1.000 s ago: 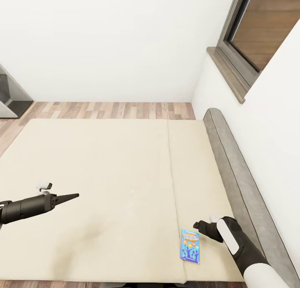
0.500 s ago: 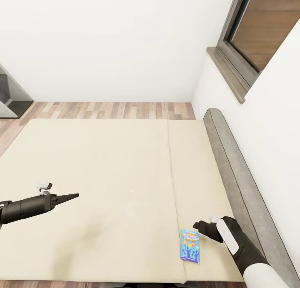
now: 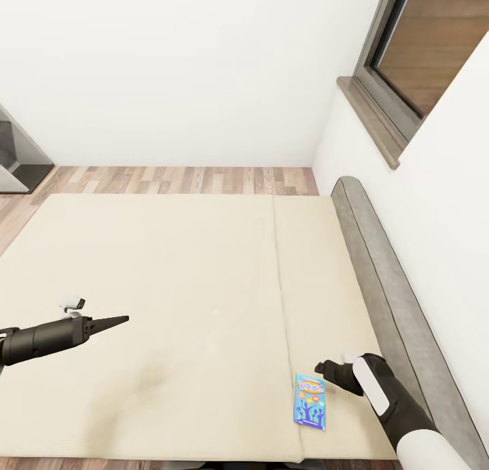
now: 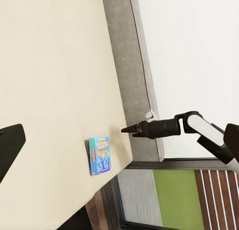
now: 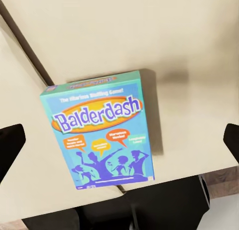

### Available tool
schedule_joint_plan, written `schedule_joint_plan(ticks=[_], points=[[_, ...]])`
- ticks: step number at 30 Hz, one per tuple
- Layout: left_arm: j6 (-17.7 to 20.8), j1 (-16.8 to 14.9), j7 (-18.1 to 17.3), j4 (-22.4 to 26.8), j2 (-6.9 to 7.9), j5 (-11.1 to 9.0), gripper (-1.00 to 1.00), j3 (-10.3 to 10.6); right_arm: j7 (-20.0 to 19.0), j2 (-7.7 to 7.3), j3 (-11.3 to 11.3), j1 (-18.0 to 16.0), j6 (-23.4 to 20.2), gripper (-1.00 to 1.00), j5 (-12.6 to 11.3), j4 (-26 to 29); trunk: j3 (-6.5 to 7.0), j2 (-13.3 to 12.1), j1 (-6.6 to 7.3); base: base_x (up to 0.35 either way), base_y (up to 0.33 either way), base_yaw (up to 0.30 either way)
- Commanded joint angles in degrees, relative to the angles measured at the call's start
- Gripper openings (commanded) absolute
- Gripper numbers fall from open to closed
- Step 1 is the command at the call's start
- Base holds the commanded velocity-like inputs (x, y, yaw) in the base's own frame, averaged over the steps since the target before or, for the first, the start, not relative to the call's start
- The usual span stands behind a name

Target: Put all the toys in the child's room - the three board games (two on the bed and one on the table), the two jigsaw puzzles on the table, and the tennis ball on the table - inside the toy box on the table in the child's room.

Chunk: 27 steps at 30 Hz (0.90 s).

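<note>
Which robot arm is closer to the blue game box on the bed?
The right. The right tool hangs just beside the blue game box, close to the bed's grey headboard. The left tool is far across the mattress, on the other side.

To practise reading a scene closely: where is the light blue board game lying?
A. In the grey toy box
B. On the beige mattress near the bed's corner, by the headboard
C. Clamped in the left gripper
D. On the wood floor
B: the board game lies flat on the mattress, near the headboard.
</note>
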<state>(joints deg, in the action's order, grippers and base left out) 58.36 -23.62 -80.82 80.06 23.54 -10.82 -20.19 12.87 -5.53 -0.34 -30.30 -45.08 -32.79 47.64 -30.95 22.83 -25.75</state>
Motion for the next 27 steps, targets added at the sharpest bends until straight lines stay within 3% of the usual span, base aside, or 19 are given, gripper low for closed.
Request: schedule_joint_plan(ticks=[1, 27], points=[[0.59, -0.03, -0.16, 0.01, 0.02, -0.08, 1.0, -0.01, 0.49, 0.0, -0.01, -0.02, -0.19, 1.0, -0.6, 0.08, -0.08, 0.09, -0.03, 0.0, 0.0, 0.0], [0.6, -0.03, -0.17, 0.01, 0.02, -0.08, 1.0, -0.01, 0.5, 0.0, -0.01, -0.03, -0.19, 1.0, -0.52, 0.08, -0.72, 0.09, -0.03, 0.0, 0.0, 0.0]])
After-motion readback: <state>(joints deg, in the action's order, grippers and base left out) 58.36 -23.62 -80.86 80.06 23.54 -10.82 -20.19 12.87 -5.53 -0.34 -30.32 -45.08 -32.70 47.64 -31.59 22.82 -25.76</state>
